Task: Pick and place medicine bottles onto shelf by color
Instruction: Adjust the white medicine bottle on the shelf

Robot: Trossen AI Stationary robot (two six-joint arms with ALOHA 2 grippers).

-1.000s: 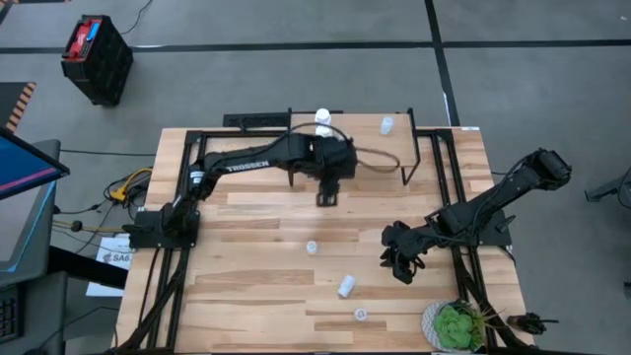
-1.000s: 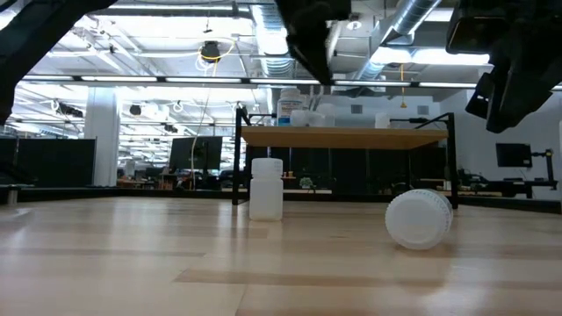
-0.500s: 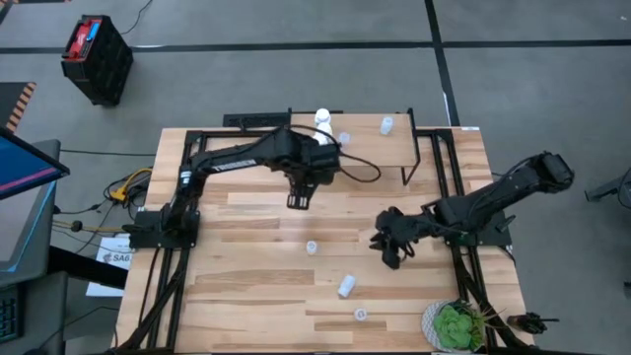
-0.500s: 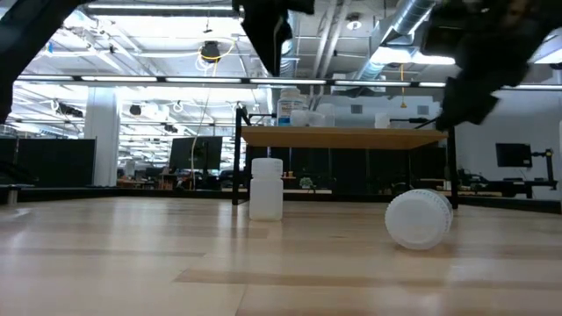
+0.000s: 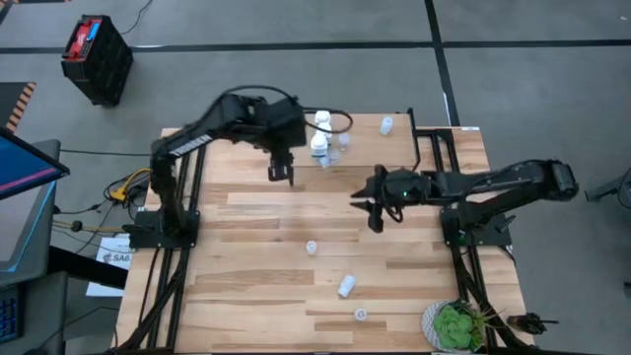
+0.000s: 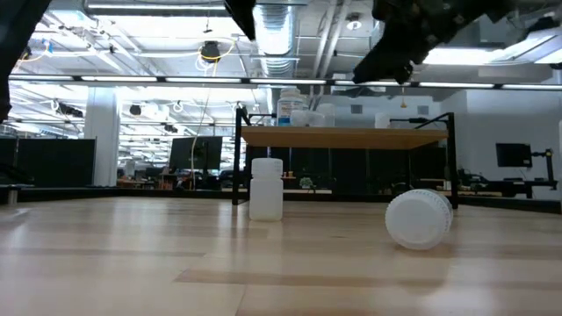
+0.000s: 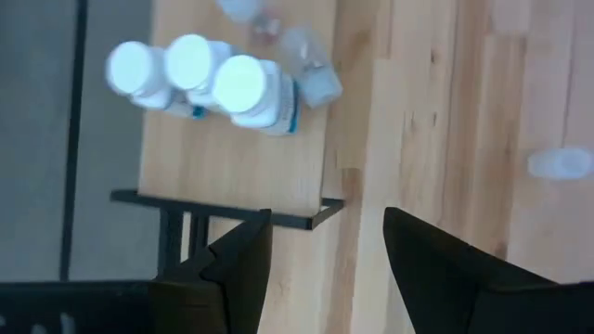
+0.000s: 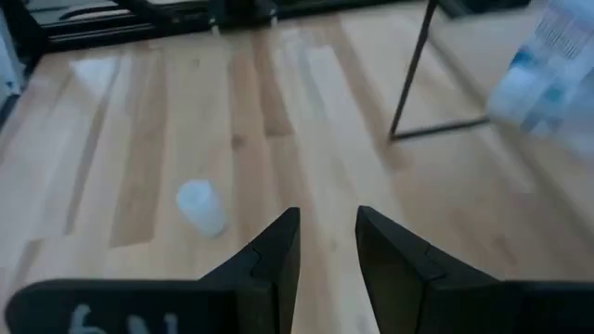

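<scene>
Both grippers hang empty over the table [image 5: 256, 212], a pale wooden slatted top on a grey floor. Left gripper [image 5: 280, 175], fingers spread apart, sits by the shelf's [image 5: 370, 133] left end; right gripper [image 5: 374, 215], fingers parted with a narrow gap, hovers mid-table.

From the left wrist, three white-capped bottles [image 7: 190, 74] stand upright in a tight row on the shelf, with clear ones [image 7: 311, 79] beside them. Only the low view shows the room: ceiling ducts and lights.

On the table, one white bottle [image 6: 266, 188] stands upright; another [image 6: 419, 219] lies on its side, its round end toward the low camera.
</scene>
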